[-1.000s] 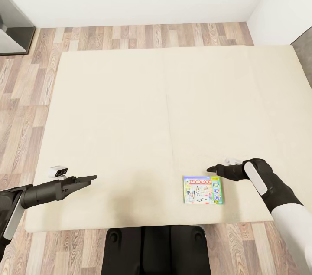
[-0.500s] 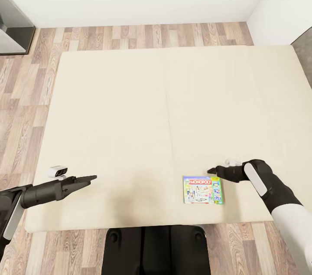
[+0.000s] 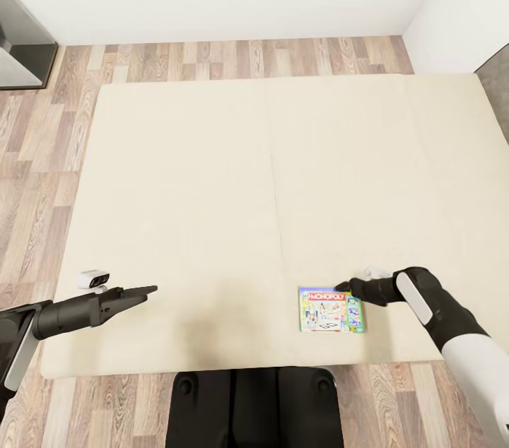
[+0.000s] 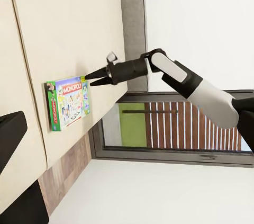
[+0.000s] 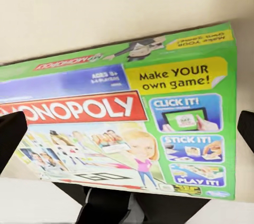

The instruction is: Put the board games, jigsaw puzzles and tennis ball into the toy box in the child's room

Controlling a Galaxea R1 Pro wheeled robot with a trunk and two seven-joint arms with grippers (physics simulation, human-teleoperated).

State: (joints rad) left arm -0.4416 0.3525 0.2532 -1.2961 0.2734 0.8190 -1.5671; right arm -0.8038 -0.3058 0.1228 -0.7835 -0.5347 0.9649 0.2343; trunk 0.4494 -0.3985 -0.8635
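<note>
Right pincer [image 3: 342,286] parted, empty, at game's [image 3: 331,308] far right corner on bed [image 3: 268,172]; left pincer [image 3: 150,289] well apart, state unclear.

game [image 3: 331,309]: flat green Monopoly box | face up on bed [image 3: 212,172] | just beside right gripper [image 3: 343,286] fingertips, near edge
</note>
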